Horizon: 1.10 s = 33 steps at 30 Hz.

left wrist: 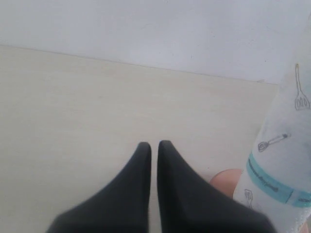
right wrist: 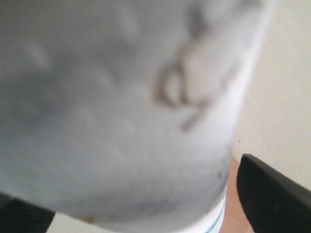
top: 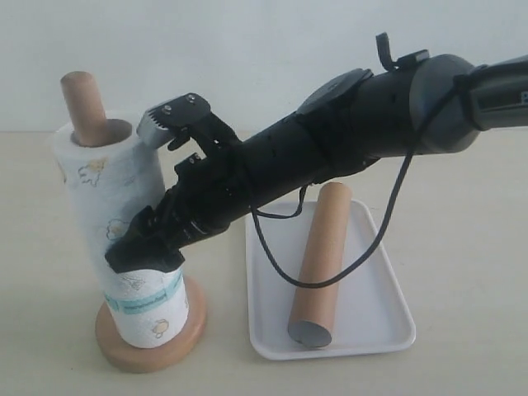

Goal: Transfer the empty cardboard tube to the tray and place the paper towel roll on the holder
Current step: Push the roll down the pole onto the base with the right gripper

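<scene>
The bench (top: pixel 462 206) under me is a pale cream surface, smooth and matt, with a very faint grain. Behind it stands a plain wall (top: pixel 247 49), whitish with a light grey-blue tone, and it meets the bench in one straight line. The light is soft and even, and the shadows on the bench are weak, with blurred edges.

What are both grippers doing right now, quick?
Left gripper: closed, holding nothing.
Right gripper: open around the paper towel roll, one finger visibly clear of it.
</scene>
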Each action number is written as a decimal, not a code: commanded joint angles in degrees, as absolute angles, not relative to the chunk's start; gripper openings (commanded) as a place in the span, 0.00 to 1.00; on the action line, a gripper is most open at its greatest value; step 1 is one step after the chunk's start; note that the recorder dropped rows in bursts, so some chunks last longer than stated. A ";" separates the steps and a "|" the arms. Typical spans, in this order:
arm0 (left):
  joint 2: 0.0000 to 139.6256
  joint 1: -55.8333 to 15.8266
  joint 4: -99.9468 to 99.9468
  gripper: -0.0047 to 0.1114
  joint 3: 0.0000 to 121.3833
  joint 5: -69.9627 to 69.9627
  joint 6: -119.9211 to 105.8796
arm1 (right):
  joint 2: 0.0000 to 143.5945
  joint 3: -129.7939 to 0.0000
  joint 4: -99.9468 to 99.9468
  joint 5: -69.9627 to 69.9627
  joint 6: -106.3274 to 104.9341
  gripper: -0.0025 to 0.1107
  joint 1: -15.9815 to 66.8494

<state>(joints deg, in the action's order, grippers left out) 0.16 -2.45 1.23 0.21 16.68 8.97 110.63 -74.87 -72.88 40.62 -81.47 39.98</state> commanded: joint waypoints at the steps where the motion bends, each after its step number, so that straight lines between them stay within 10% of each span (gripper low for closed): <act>1: 0.00 -2.32 1.04 0.08 0.00 16.76 8.89 | 110.65 -74.65 -70.89 39.90 -79.80 0.91 39.95; 33: 0.00 -2.32 1.04 0.08 0.00 16.76 8.89 | 108.85 -74.65 -66.90 38.53 -75.26 0.93 39.95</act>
<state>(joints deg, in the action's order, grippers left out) 0.16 -2.45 1.23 0.21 16.68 8.97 110.40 -74.76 -67.76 39.28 -75.78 39.98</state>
